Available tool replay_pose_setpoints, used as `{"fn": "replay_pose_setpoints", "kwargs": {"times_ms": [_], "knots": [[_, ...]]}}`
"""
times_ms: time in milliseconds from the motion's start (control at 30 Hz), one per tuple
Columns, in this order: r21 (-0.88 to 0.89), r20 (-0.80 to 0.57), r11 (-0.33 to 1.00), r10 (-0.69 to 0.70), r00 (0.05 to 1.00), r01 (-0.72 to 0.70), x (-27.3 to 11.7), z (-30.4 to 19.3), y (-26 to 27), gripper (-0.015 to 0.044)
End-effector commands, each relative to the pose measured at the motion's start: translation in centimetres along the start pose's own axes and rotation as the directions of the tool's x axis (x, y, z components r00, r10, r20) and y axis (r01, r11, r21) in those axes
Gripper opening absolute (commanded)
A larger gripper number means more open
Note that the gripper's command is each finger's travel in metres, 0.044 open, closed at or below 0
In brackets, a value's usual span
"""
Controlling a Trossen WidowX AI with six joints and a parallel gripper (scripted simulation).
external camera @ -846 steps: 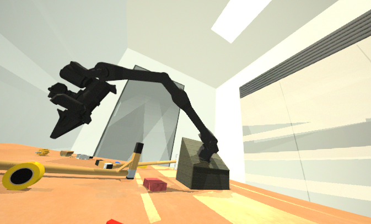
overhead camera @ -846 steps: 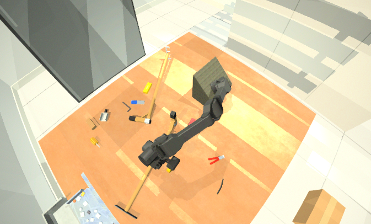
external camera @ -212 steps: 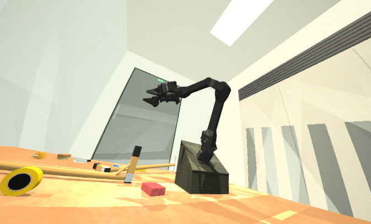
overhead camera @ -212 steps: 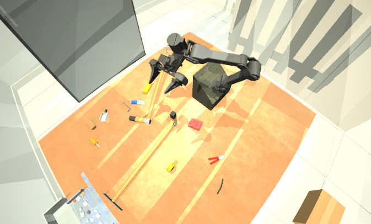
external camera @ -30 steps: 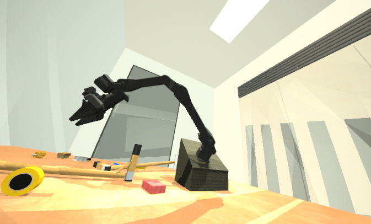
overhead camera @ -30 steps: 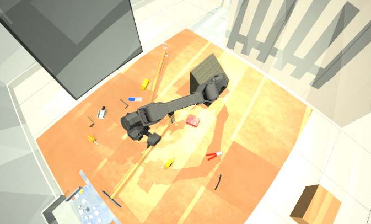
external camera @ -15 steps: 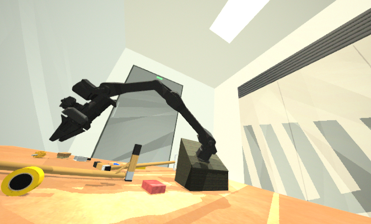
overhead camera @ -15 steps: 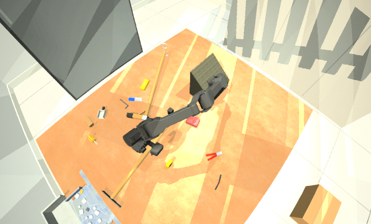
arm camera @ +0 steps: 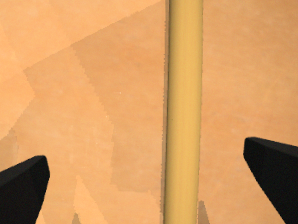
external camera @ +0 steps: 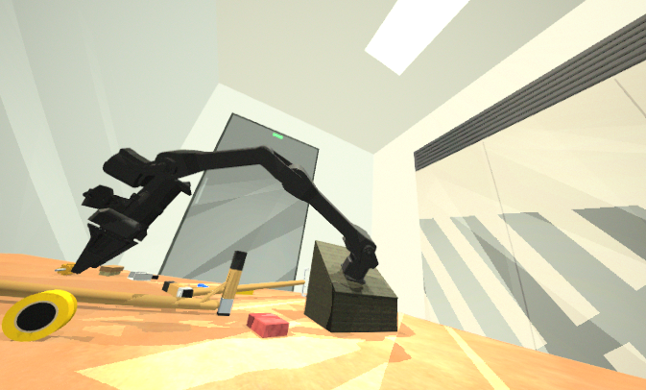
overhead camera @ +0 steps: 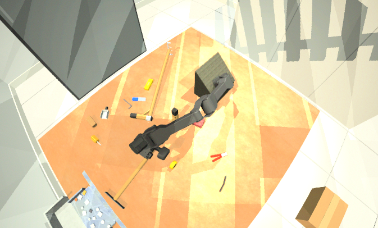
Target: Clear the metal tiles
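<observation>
The long scraper (overhead camera: 131, 179) (external camera: 122, 296) (arm camera: 184, 100) lies on the table, its wooden handle running from under the arm to a dark blade beside the steel plate (overhead camera: 92, 189). Several small tiles (overhead camera: 86, 201), mostly white, are on the plate. The catch box (overhead camera: 54, 219) stands at the plate's far end; its inside is only partly visible. My gripper (overhead camera: 148, 156) (external camera: 81, 269) (arm camera: 149, 156) is open and empty, pointing down above the handle. In the wrist view the handle passes between the two fingers, nearer the right one, without touching either.
A long rake (overhead camera: 159, 82) and a hammer (overhead camera: 140, 116) lie beyond the arm. An upright black-topped tool (overhead camera: 174, 111) (external camera: 231, 283) and a red block (overhead camera: 199, 122) (external camera: 267, 324) are near the arm. A yellow tape roll (overhead camera: 173, 164) (external camera: 68, 309) stands beside the handle. Red pliers (overhead camera: 218, 155) lie farther right.
</observation>
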State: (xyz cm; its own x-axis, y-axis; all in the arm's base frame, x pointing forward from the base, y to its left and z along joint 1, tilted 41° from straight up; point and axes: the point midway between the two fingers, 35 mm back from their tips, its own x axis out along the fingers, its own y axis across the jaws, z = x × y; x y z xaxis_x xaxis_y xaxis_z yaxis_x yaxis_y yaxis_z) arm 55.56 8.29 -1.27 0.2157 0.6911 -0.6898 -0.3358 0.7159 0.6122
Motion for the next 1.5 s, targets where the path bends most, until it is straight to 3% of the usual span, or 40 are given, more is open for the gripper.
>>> {"fn": "replay_pose_setpoints", "kwargs": {"times_ms": [0,1467], "knots": [[0.002,0.017,1.0,-0.007,1.0,0.007,-1.4,-0.2,-0.8,0.044],[0.067,0.123,0.998,-0.005,0.992,-0.003,-11.6,-7.7,-3.6,0.044]]}}
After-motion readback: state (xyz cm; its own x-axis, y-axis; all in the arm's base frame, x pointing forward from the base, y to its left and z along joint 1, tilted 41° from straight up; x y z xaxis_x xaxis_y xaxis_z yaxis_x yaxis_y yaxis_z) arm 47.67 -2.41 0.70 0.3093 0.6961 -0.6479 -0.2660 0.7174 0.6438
